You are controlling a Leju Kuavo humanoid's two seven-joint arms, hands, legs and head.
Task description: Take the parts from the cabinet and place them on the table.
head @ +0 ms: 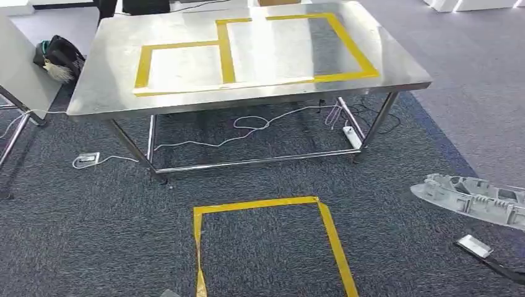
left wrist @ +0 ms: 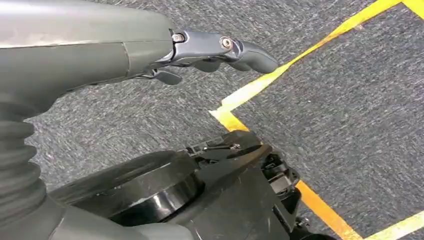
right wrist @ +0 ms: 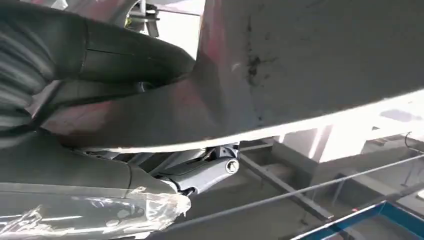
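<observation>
A long pale grey plastic part (head: pixel 470 195) with ribs and openings juts in from the right edge of the head view, floating above the carpet. In the right wrist view my right hand (right wrist: pixel 150 165) grips this part (right wrist: pixel 310 65), with the thick thumb on one side of the broad grey panel and the lighter fingers (right wrist: pixel 210 170) on the other. My left hand (left wrist: pixel 210 50) hangs over the carpet with its fingers loosely extended and nothing in them. Ahead stands the steel table (head: pixel 111 86), marked with yellow tape rectangles (head: pixel 226 52).
A yellow tape square (head: pixel 266 204) lies on the dark carpet in front of the table. White cables and a power strip (head: pixel 351 136) lie under the table. A black bag (head: pixel 59 55) sits at the left, and a small silver piece sits on my right arm at the right.
</observation>
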